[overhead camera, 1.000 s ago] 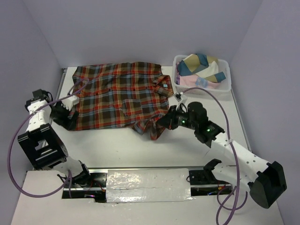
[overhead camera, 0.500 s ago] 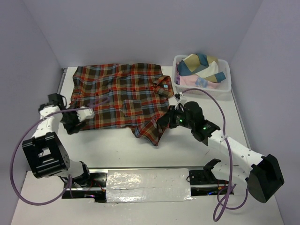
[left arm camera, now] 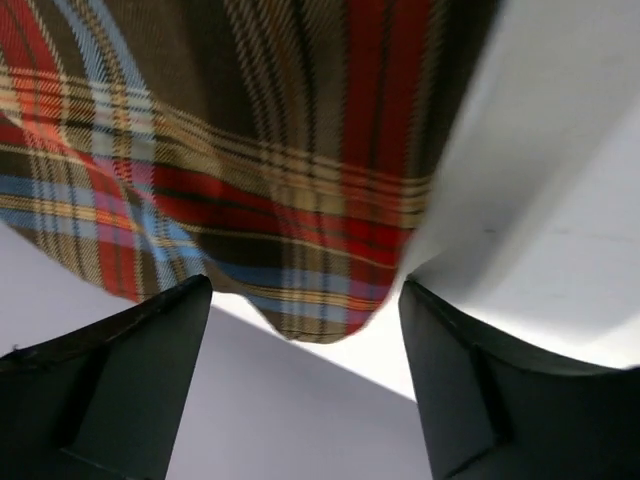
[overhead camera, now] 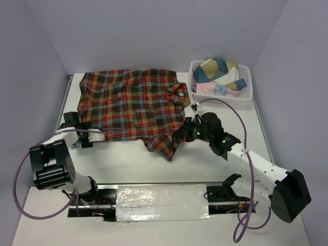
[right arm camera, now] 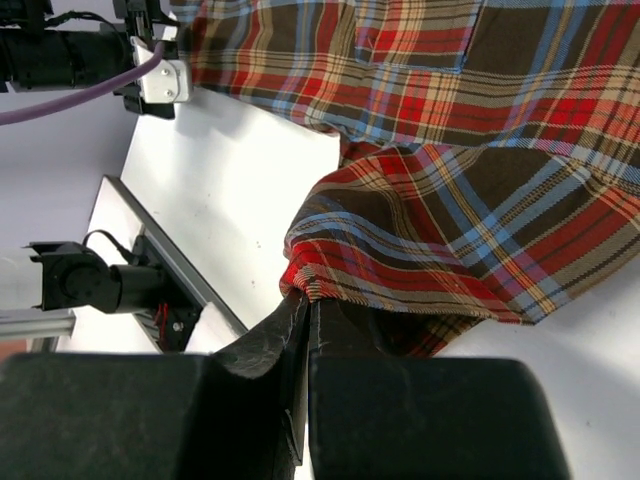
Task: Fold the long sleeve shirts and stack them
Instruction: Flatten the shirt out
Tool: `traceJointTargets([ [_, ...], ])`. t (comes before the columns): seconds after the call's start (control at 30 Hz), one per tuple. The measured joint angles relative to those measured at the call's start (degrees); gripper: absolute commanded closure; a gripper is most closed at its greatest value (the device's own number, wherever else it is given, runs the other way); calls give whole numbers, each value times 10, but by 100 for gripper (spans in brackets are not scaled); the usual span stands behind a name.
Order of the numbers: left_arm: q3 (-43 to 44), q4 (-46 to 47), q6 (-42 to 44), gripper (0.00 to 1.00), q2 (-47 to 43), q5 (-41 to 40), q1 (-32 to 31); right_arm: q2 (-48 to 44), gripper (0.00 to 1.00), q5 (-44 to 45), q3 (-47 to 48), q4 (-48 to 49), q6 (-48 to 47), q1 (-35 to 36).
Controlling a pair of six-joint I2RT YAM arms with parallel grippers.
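The plaid long sleeve shirt (overhead camera: 133, 102) lies spread on the white table (overhead camera: 133, 159), collar to the right. Its lower right part is folded over into a hanging flap. My right gripper (overhead camera: 180, 136) is shut on the hem of that flap, which shows clamped between the jaws in the right wrist view (right arm camera: 310, 298). My left gripper (overhead camera: 88, 137) sits low at the shirt's near left corner. In the left wrist view its black fingers (left arm camera: 150, 380) stand wide apart, with the shirt's corner (left arm camera: 300, 250) just beyond the gap and nothing held.
A white plastic basket (overhead camera: 196, 95) stands at the back right, holding folded blue, beige and pink cloths (overhead camera: 220, 74). Purple walls close in the table on the left, back and right. A metal rail (overhead camera: 159, 185) runs along the near edge between the arm bases.
My left gripper has come down and turned and now sits off the shirt's near left corner. The shirt's left side has settled flatter. My right gripper has stayed shut on the flap, barely moving.
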Motion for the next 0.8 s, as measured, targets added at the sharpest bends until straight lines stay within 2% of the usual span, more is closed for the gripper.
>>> traceJointTargets([
  [0.03,-3,14,4,39,3,-5,0,-3,100,2,0,-3,0,0],
  [0.1,-10,40,3,65,14,-10,0,-13,100,7,0,-11,-2,-1],
  [0.13,-11,45,-5,95,19,-7,0,-22,100,11,0,-17,-5,-4],
  [0.17,-12,45,-12,100,22,-6,0,-32,100,14,0,-25,-9,-6],
  [0.33,17,-4,-70,100,18,41,16,-108,100,36,12,-97,-36,-35],
  [0.47,110,-101,-90,100,-2,99,79,-170,100,51,56,-183,-66,-39],
  [0.63,181,-228,-29,100,-71,130,156,-230,100,45,86,-285,-67,0],
  [0.8,116,-351,41,100,-158,93,166,-319,100,23,31,-401,-36,32],
])
